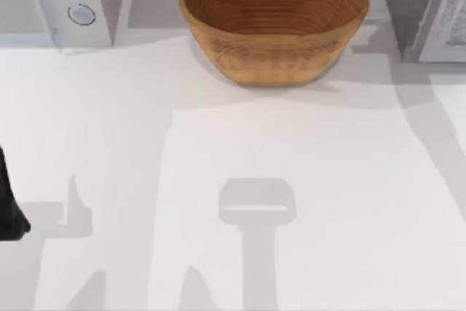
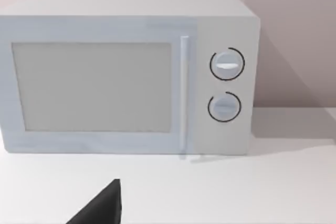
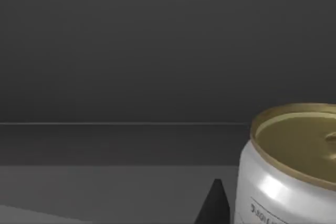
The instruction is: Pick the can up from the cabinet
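One can (image 3: 291, 163) sits in front of my right wrist camera: white body with a glossy highlight down its side, a gold lid with a raised rim, some small dark print low on the wall that I can't read. It's standing upright on a grey shelf floor inside the cabinet (image 3: 131, 51), dark grey walls all around it, a thin pale line running where the back wall meets the floor. One black fingertip (image 3: 214, 205) of my right gripper pokes up just beside the can, not touching it as far as I can see. With a single tip in sight, I can't tell whether those jaws are apart or together.

Over on the top view, the white table (image 1: 306, 180) stretches wide, crossed by soft grey shadows. A woven brown basket (image 1: 273, 20) rests at the back centre. The white microwave (image 1: 58, 1) with two round dials is at the back left corner, and a grey cabinet face stands at the back right.

My left arm (image 1: 9, 202) is parked at the table's left edge. Its wrist camera faces the microwave's door, handle and dials, with one dark fingertip (image 2: 102, 208) low in the picture; jaw state there I can't tell either.
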`<state>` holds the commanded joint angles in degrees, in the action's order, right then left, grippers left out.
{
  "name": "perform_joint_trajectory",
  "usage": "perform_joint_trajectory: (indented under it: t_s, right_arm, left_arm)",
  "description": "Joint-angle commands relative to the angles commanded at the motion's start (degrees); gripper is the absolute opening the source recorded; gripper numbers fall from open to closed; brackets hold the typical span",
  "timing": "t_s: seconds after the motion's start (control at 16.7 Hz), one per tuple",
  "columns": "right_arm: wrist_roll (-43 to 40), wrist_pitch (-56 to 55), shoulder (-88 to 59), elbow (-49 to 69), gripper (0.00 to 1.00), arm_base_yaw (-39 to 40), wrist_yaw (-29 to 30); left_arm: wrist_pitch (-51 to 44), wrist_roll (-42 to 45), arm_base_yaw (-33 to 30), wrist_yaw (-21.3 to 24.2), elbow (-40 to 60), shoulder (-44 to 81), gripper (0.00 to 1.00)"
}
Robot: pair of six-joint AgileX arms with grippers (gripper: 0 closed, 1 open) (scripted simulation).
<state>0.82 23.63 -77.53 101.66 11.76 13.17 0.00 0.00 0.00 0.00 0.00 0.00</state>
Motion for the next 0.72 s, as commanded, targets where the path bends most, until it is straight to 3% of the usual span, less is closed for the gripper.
perform_joint_trajectory:
  t_s: [0.3, 0.72]
  right_arm:
    - [-0.02, 14.79, 12.09, 2.2, 0.0, 6.28, 6.02]
    - [0.06, 16.83, 14.12, 2.43, 0.0, 7.29, 7.13]
  left_arm:
    - [0.0, 0.0, 0.0, 0.0, 0.0, 0.0, 1.0]
    - [0.0, 0.0, 0.0, 0.0, 0.0, 0.0, 1.0]
